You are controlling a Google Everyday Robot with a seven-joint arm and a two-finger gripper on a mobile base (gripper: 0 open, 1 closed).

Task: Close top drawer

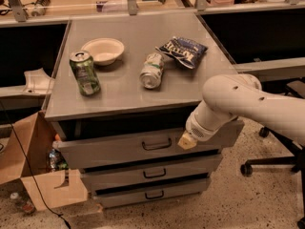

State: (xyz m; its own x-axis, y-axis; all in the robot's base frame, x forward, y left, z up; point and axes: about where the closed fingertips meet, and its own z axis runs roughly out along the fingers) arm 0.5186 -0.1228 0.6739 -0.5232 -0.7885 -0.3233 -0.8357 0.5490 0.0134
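Gripper [187, 141] sits at centre right of the frame, its pale tip against or just in front of the top drawer [109, 149], to the right of the small loop handle [156, 144]. Whether it is open or closed I cannot tell. The drawer runs across the lower middle of the frame, directly under the cabinet top [124, 92]. It stands pulled out, with its front forward of the two lower drawer fronts [119, 175].

I judge I am in the pushing step, with the closing not yet done. Next I need a straight, level push into the cabinet, square to the front so the drawer does not skew.

I cannot confirm actual contact from this angle. The arm [248, 99] covers the drawer's right end and is itself cut off at the right edge of the frame. The drawer's inside shows only as a dark gap.
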